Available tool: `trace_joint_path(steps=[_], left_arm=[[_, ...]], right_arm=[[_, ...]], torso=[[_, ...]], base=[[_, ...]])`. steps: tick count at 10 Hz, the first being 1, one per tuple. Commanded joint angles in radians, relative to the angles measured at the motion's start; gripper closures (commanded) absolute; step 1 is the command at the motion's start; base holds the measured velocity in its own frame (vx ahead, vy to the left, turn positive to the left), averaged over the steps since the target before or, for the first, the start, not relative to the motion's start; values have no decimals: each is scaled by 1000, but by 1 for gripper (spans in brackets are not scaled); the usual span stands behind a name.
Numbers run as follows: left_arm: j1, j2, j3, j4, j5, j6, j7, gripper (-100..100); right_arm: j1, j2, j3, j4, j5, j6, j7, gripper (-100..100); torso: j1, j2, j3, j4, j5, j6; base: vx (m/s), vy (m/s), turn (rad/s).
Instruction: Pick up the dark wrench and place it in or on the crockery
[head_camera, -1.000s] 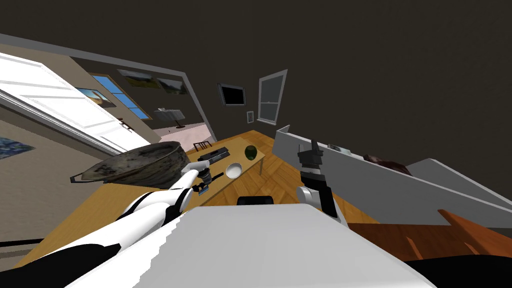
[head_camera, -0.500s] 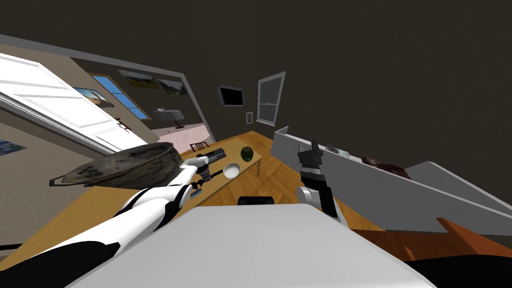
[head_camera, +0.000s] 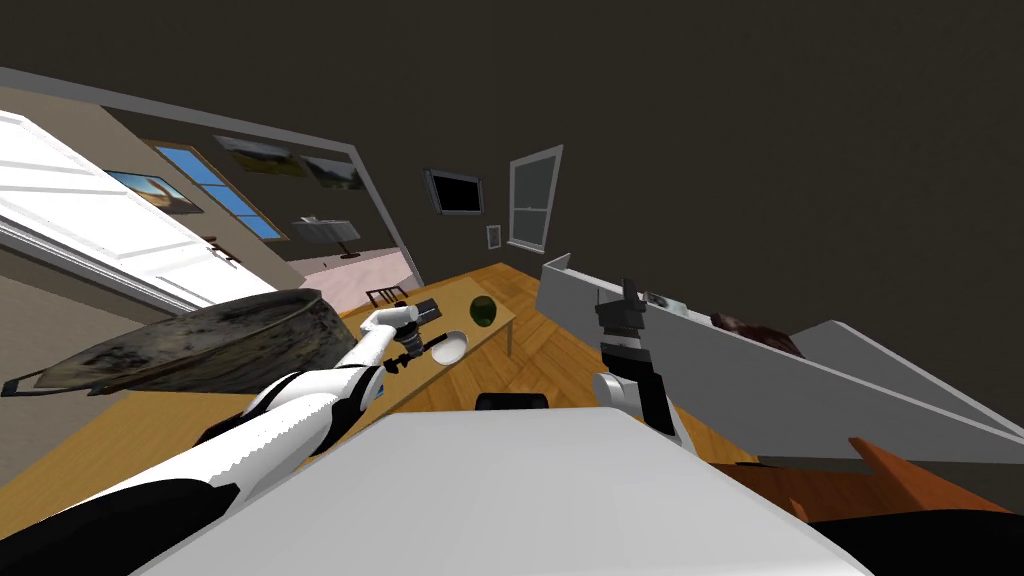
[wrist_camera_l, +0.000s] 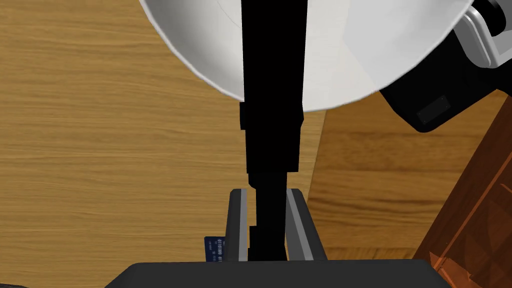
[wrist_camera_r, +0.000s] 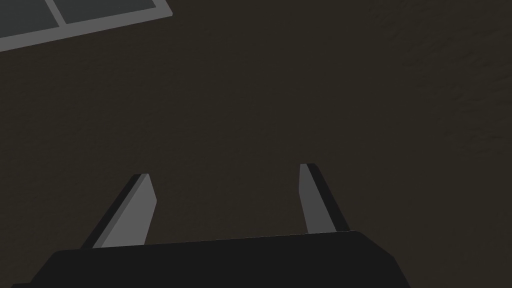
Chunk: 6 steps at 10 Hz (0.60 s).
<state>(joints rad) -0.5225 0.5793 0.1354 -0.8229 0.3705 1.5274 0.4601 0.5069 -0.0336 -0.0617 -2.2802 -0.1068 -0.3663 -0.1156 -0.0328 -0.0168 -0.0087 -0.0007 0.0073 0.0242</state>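
Note:
My left gripper (wrist_camera_l: 267, 195) is shut on a black wrench (wrist_camera_l: 272, 100), its fingers (wrist_camera_l: 239, 220) pressing the handle's sides. The wrench's far end reaches out over a white bowl (wrist_camera_l: 350, 50) that stands on the light wooden table (wrist_camera_l: 100, 150). The head view has the left gripper (head_camera: 410, 345) above the table, with the wrench (head_camera: 432, 345) pointing at the bowl (head_camera: 452, 348). I cannot tell whether the wrench touches the bowl. At my right side, my right gripper (head_camera: 625, 290) is raised, and its fingers (wrist_camera_r: 145, 200) stand open on nothing.
A dark green round object (head_camera: 484, 310) and a flat dark device (head_camera: 425, 311) lie further along the table. A big dark pan (head_camera: 190, 340) looms at the left. A blue card (wrist_camera_l: 215, 247) lies under the hand. Grey furniture (head_camera: 700, 360) runs along the right.
My left hand has carried the wrench toward the bowl, so its end now lies over the bowl. The head camera has shifted too, sliding the scene leftward.

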Motion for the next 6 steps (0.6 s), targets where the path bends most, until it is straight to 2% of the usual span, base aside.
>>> trace_joint_path(steps=[1,2,3,4,6], left_arm=[[-5,7,-1,-23,5,34,13,100],[-12,10,-2,-33,7,52,21,100],[-7,9,0,-31,6,42,16,100],[-9,9,0,-33,7,46,17,-100],[-10,9,0,-33,7,46,17,-100]], right_arm=[[0,0,0,0,0,0,0,0],[0,0,0,0,0,0,0,0],[0,0,0,0,0,0,0,0],[0,0,0,0,0,0,0,0],[0,0,0,0,0,0,0,0]], torso=[[0,0,0,0,0,0],[1,1,0,0,0,0],[1,-1,0,0,0,0],[6,1,0,0,1,-1],[12,4,2,0,2,-2]], base=[[51,-153,-59],[80,-152,-48],[45,-69,-8],[8,-15,-1],[2,-3,0]])
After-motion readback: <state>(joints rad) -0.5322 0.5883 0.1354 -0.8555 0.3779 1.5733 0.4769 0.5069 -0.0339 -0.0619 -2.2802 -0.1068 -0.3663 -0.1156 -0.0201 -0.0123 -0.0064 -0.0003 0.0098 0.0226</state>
